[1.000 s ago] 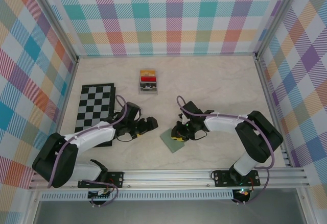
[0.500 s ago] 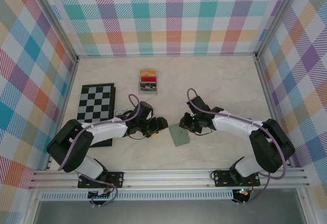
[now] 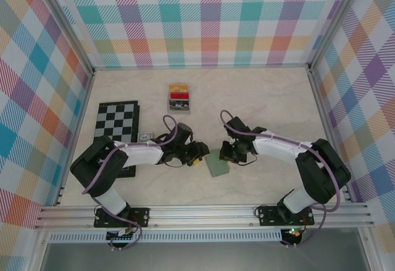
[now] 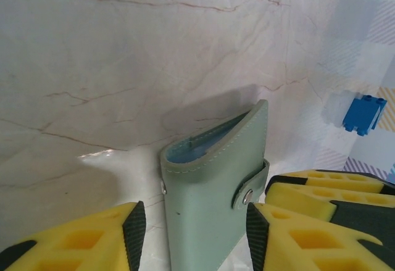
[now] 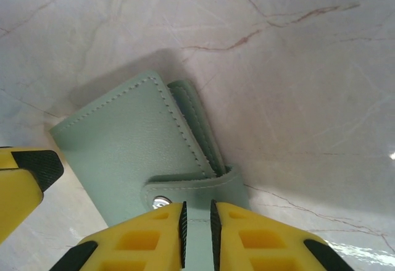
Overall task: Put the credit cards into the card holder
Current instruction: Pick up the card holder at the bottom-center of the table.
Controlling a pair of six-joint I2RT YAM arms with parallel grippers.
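The card holder (image 3: pixel 217 163), a sage-green snap wallet, lies on the marble table between both grippers. My left gripper (image 3: pixel 199 153) reaches it from the left. In the left wrist view the gripper (image 4: pixel 194 221) is open and straddles the card holder (image 4: pixel 207 197); the left pad is a little off it and the right pad is at the snap strap. My right gripper (image 3: pixel 231 154) is shut on the strap, which its fingertips (image 5: pixel 197 212) pinch just below the snap on the card holder (image 5: pixel 129 141). The credit cards (image 3: pixel 179 90), red and orange, sit in a tray farther back.
The clear grey tray (image 3: pixel 179 106) stands behind the grippers at the middle of the table. A chessboard (image 3: pixel 116 126) lies at the left, partly under my left arm. A blue bracket (image 4: pixel 364 113) sits by the right wall. Metal frame rails border the table.
My left gripper has moved right up to the card holder and narrowed its jaws around it. The card holder shifted slightly up and right with my right gripper, which keeps its grip.
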